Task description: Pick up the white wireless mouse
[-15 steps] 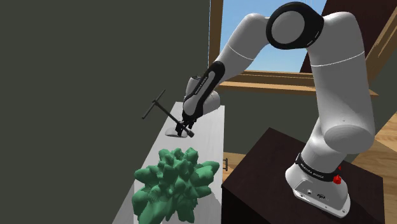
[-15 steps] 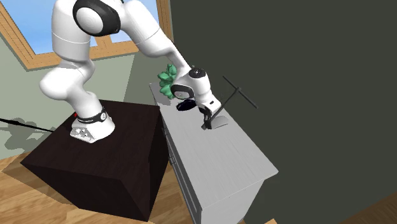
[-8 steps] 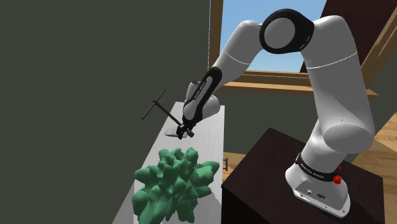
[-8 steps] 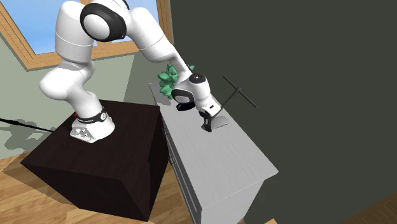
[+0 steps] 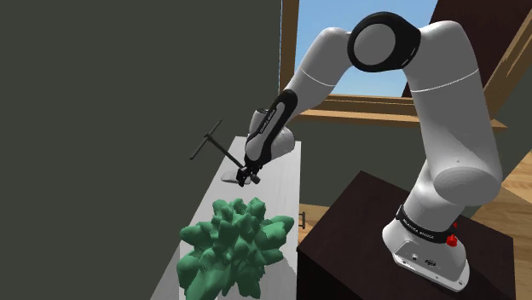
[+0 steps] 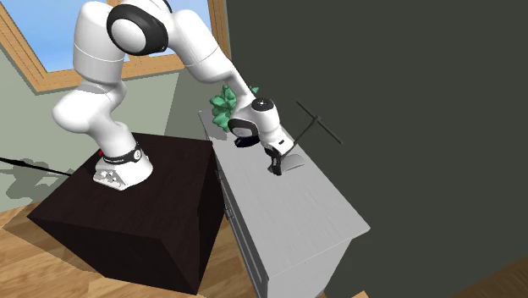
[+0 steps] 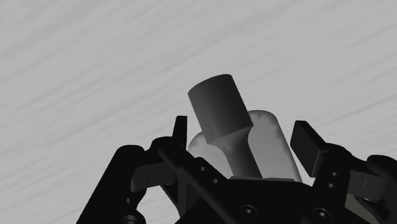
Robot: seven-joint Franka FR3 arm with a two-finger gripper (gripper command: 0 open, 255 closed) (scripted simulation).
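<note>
The mouse [image 7: 270, 149] is pale grey and lies on the grey dresser top [image 6: 292, 216]. My black gripper [image 7: 245, 137] reaches down over it, and the two fingers [image 7: 181, 130] stand open, one on each side of it. In the shoulder view the gripper [image 5: 247, 176] sits toward the far end of the dresser top [image 5: 283, 183], with the mouse [image 5: 231, 179] showing as a pale patch beside it. The second exterior view has the gripper [image 6: 275, 168] low on the surface with the mouse [image 6: 293, 163] under it.
A bushy green plant [image 5: 232, 247] stands on the near end of the dresser, also seen behind the arm as the plant [image 6: 223, 107]. A thin black T-shaped rod [image 5: 210, 141] sticks out by the dark wall close to the mouse. The dark stand [image 5: 375, 256] is beside the dresser.
The fingers are still open, and the arm's upper joints shifted slightly. Over the last half second nothing has moved.
</note>
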